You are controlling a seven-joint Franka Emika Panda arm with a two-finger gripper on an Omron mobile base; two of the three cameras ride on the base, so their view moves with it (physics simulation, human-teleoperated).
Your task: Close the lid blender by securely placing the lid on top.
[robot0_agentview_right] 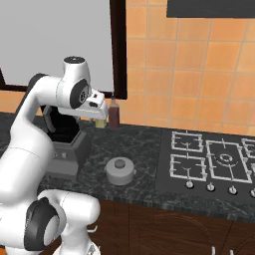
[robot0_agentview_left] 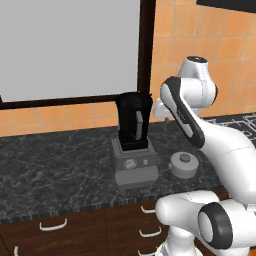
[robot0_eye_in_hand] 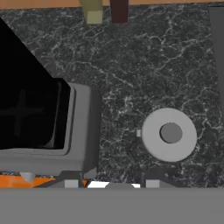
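The blender (robot0_agentview_left: 134, 131) stands on the dark marble counter, a black tapered jar with an open top on a boxy grey base (robot0_eye_in_hand: 84, 131). The lid (robot0_agentview_left: 184, 164), a light-grey disc with a small knob, lies flat on the counter to the blender's right, apart from it (robot0_agentview_right: 120, 171). My gripper (robot0_eye_in_hand: 111, 183) hovers high above the counter, pointing straight down, open with nothing between its fingers. In the hand view the lid (robot0_eye_in_hand: 169, 134) lies just above the right fingertip and the jar's dark mouth (robot0_eye_in_hand: 26, 111) is at the left.
Two bottles, one yellowish (robot0_agentview_right: 101, 122) and one dark brown (robot0_agentview_right: 114, 113), stand at the back wall behind the blender. A stove top (robot0_agentview_right: 214, 162) lies to the right of the lid. Drawers (robot0_agentview_left: 52, 225) run below the counter's front edge.
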